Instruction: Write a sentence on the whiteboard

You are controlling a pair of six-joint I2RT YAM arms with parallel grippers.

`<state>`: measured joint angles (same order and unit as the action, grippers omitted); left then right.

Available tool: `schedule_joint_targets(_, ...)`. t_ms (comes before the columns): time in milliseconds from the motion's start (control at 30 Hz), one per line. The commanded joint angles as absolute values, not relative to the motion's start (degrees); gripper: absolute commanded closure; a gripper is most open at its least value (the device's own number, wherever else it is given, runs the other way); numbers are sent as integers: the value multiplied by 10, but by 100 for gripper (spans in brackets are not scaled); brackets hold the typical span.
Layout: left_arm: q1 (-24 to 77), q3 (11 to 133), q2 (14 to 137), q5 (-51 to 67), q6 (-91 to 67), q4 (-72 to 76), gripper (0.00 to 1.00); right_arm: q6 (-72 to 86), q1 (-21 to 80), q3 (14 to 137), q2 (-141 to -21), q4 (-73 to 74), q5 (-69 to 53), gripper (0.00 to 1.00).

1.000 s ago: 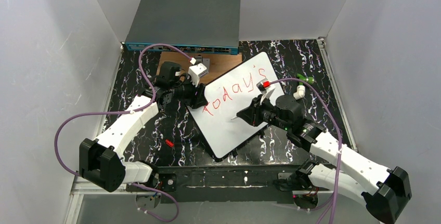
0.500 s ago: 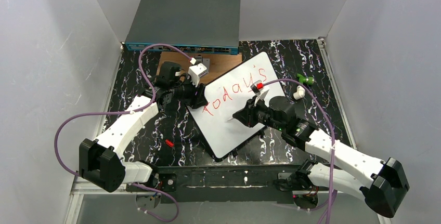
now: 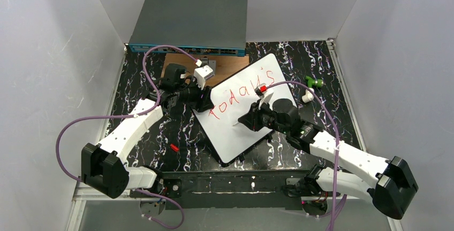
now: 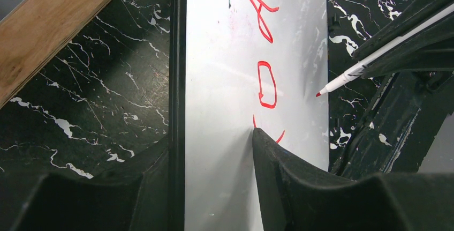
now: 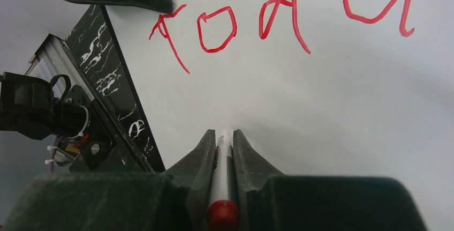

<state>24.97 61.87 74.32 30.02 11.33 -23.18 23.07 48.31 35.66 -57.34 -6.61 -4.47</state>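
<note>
The whiteboard [image 3: 231, 137] lies slanted on the black marble table, with red letters "Today's" [image 3: 242, 92] along its upper part. My left gripper [image 3: 204, 102] grips the board's left edge; in the left wrist view [image 4: 214, 153] one finger lies on the white face [image 4: 225, 81] and the other against the black rim. My right gripper [image 3: 250, 120] hovers over the board's middle, shut on a white marker with a red end cap [image 5: 221, 166]. The red marker tip [image 4: 319, 94] points at blank board below the letters; I cannot tell whether it touches.
A grey network switch [image 3: 190, 24] sits at the back, with a brown wooden plate [image 3: 179, 61] in front of it. A green piece [image 3: 312, 82] and a white piece [image 3: 307, 97] lie right of the board. A small red piece [image 3: 174, 147] lies at front left. White walls enclose the table.
My right arm has swung left, carrying the marker leftward over the board's blank area below the writing. The left arm and the board have stayed put.
</note>
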Motion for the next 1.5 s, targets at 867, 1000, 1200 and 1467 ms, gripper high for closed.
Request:
schedule_joint_targets(867, 270, 620, 716, 327, 167, -276, 100, 217, 500, 378, -644, -116, -73, 99)
schedule_joint_targets(1000, 271, 622, 715, 326, 167, -276, 100, 217, 502, 375, -646, -116, -75, 99)
schedule_joint_targets(1200, 272, 624, 718, 326, 166, -276, 100, 215, 503, 366, -645, -110, -67, 99)
schedule_joint_targets(1467, 272, 623, 716, 325, 167, -276, 100, 213, 503, 362, -650, -102, -58, 99)
